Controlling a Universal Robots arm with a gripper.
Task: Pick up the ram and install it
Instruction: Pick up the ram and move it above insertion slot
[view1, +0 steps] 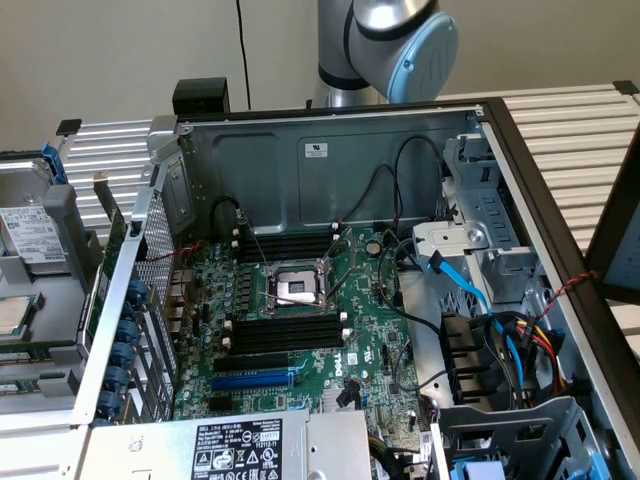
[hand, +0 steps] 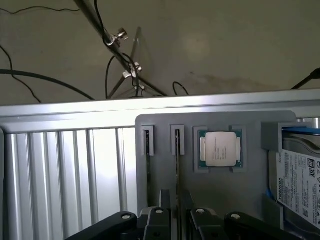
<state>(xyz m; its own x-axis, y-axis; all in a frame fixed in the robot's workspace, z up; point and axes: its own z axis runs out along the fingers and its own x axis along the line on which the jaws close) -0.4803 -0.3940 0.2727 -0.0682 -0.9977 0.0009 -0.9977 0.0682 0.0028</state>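
The ram (hand: 177, 160) stands on edge in a slot of a grey parts tray (hand: 250, 190), seen as a thin dark strip. My gripper (hand: 177, 197) straddles it, one finger (hand: 164, 200) on each side, still a little clear of the stick. A second thin stick (hand: 149, 150) stands in the neighbouring slot. In the exterior view the open computer case shows the green motherboard (view1: 300, 380) with long black memory slots (view1: 285, 335) in front of the processor socket (view1: 297, 288) and further slots (view1: 285, 245) behind it.
A loose processor (hand: 220, 149) and a hard drive (hand: 300, 185) lie in the tray beside the sticks. Black cables (view1: 385, 215), blue cables (view1: 470, 290) and the drive cage (view1: 480, 260) crowd the case on the exterior view's right. The arm (view1: 390, 45) rises behind the case.
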